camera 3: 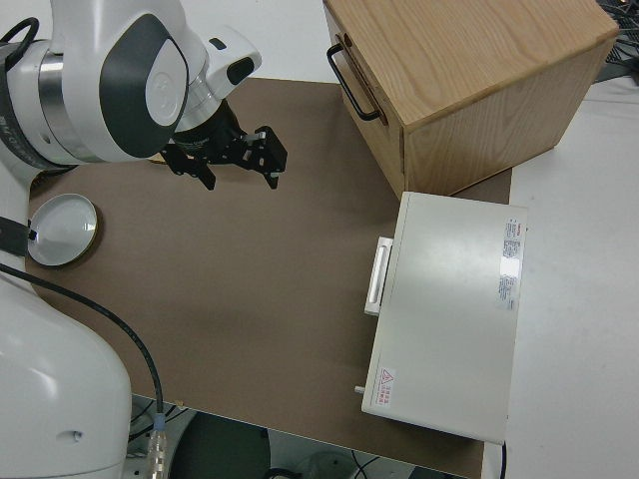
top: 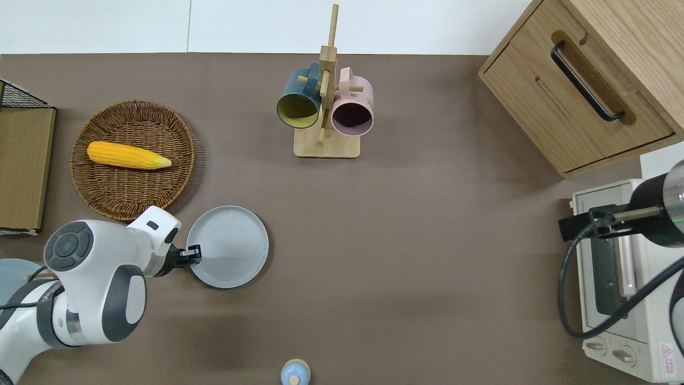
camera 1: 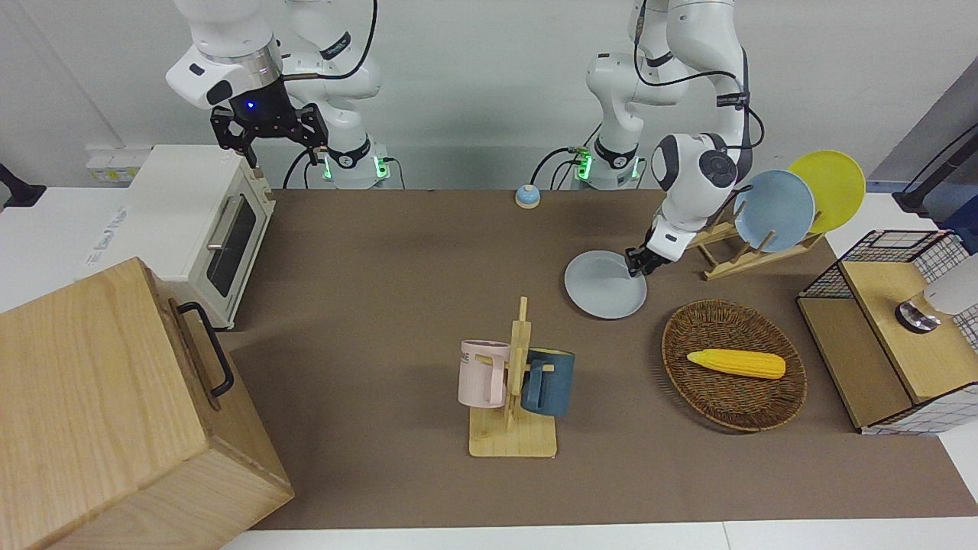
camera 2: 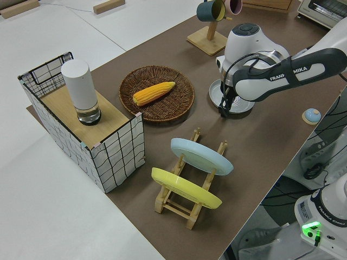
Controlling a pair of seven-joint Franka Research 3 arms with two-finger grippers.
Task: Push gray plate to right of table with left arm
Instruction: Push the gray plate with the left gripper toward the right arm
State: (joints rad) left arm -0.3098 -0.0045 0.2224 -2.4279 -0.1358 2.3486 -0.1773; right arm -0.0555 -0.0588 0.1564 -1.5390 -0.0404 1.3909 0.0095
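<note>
Closest to the robots, the small blue bell (top: 294, 373) sits at the table's (camera 1: 397, 252) near edge, well apart from the work. Next out, the left gripper (top: 193, 253) is down at table height against the rim of the gray plate (top: 230, 246), on the edge facing the left arm's end; whether its fingers are open or shut I cannot tell. That plate lies flat on the brown cover, toward the left arm's end of the table, just nearer the robots than the wicker basket (top: 133, 206) holding a corn cob (top: 128, 155). I judge the plate stiff, fairly light and smooth underneath, so it should slide readily; a low contact on the raised rim, centred on the side away from the travel direction, looks best, since an off-centre push would likely spin it away. Toward the right arm's end the cover lies bare along the plate's line until the toaster oven (top: 614, 299). Farther out, the mug stand (top: 326, 141) with its dark blue mug (top: 297, 104) and pink mug (top: 352, 111) stands off that line, so it matters only if the plate veers outward, and the wooden cabinet (top: 582, 85) is farther still. The right gripper (camera 1: 267, 130) is parked with its jaws apart.
</note>
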